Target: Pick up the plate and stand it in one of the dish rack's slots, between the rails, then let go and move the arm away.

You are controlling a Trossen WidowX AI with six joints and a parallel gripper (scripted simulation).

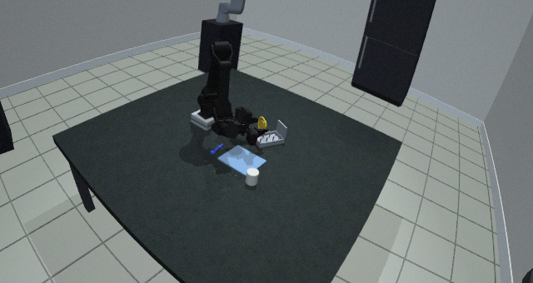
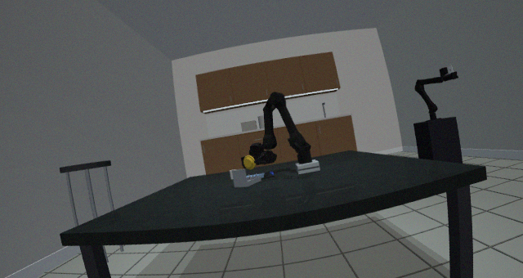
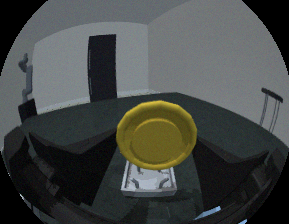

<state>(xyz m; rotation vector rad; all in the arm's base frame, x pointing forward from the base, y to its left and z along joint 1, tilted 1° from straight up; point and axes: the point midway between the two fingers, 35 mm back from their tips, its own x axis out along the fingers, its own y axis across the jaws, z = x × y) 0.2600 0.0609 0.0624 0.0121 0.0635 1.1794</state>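
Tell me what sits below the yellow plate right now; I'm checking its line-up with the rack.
In the wrist view the dish rack lies on the table just below the upright plate, which the gripper holds. The plate covers the rack's far end.

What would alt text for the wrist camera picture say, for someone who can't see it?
A round yellow plate fills the middle of a circular fisheye view, held upright and face-on to the camera. Just below and beyond it, a small white dish rack sits on the dark table, with grey walls behind.
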